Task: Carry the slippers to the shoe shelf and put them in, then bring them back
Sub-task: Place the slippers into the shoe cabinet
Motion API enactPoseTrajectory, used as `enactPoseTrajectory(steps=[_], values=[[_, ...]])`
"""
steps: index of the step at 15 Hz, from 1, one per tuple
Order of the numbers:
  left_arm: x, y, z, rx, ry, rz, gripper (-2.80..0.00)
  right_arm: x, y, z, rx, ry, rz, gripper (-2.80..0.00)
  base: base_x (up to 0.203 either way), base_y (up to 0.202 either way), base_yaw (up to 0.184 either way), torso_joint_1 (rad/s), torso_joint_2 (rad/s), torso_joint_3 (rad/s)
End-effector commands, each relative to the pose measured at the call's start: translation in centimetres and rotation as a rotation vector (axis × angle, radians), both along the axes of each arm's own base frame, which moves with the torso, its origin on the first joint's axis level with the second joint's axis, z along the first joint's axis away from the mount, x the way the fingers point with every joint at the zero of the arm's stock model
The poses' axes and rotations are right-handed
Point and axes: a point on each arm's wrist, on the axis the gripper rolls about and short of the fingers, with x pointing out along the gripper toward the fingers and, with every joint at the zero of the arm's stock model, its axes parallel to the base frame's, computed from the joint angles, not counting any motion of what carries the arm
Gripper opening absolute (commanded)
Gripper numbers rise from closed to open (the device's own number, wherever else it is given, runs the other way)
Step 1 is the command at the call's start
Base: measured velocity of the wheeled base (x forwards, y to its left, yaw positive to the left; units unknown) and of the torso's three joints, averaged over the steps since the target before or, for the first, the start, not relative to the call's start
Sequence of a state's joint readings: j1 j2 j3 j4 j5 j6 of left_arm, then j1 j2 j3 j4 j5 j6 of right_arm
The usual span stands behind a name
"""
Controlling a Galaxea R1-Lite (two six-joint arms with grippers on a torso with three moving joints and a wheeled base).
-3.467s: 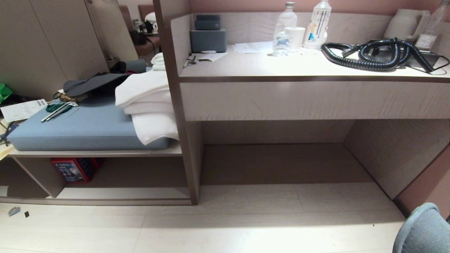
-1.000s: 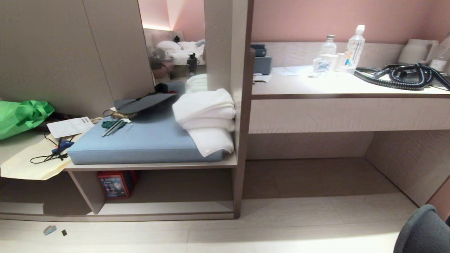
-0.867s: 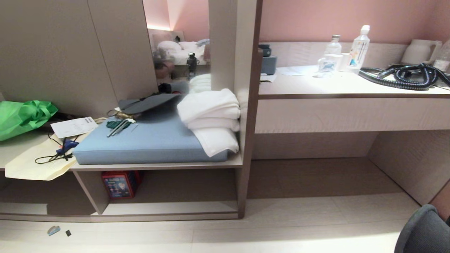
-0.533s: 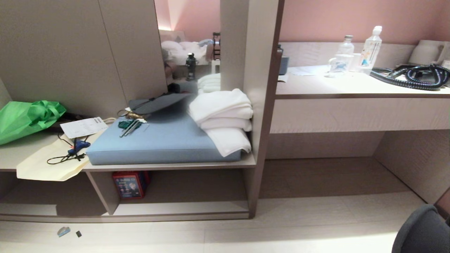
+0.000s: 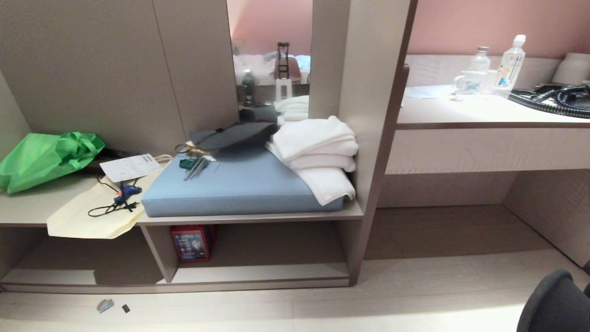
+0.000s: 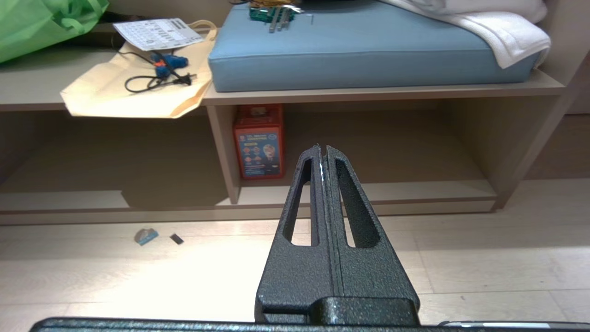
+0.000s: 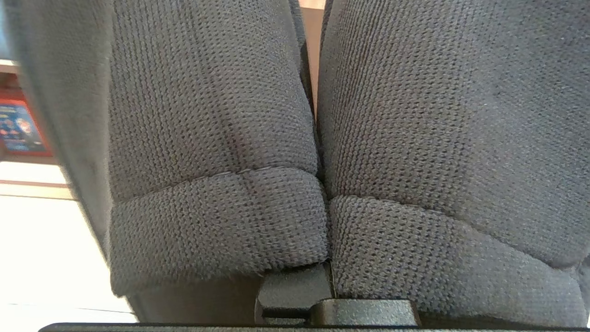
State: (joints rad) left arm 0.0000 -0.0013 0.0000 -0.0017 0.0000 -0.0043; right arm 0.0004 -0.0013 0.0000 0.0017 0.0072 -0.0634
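Shoe shelf point(image 5: 258, 274) low at left of desk point(image 5: 461, 113), red box point(image 5: 191, 243) inside. Blue cushion point(image 5: 239, 189) above, white towels point(image 5: 318, 152) on it. Slippers point(image 7: 295, 138) clamped together in right gripper point(image 7: 295, 295). Left gripper point(image 6: 323, 150) pressed closed, empty, above floor point(image 6: 184, 276).

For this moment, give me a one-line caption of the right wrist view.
Right hand shut on the slippers, whose dark knit fabric fills the view.
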Motion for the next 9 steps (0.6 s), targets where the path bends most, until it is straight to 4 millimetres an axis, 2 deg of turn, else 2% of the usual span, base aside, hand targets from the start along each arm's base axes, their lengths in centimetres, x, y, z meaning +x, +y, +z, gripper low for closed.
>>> enactPoseTrajectory(steps=[1, 9], values=[[0.0, 0.0, 0.0, 0.0, 0.0, -0.001, -2.8, 0.0, 0.0, 0.0, -0.001, 0.0, 0.002, -2.8, 0.0, 0.196, 0.003, 0.007, 0.0, 0.002], [0.0, 0.0, 0.0, 0.0, 0.0, 0.0, -2.8, 0.0, 0.0, 0.0, 0.0, 0.0, 0.001, -2.8, 0.0, 0.196, -0.002, 0.002, 0.0, 0.001]])
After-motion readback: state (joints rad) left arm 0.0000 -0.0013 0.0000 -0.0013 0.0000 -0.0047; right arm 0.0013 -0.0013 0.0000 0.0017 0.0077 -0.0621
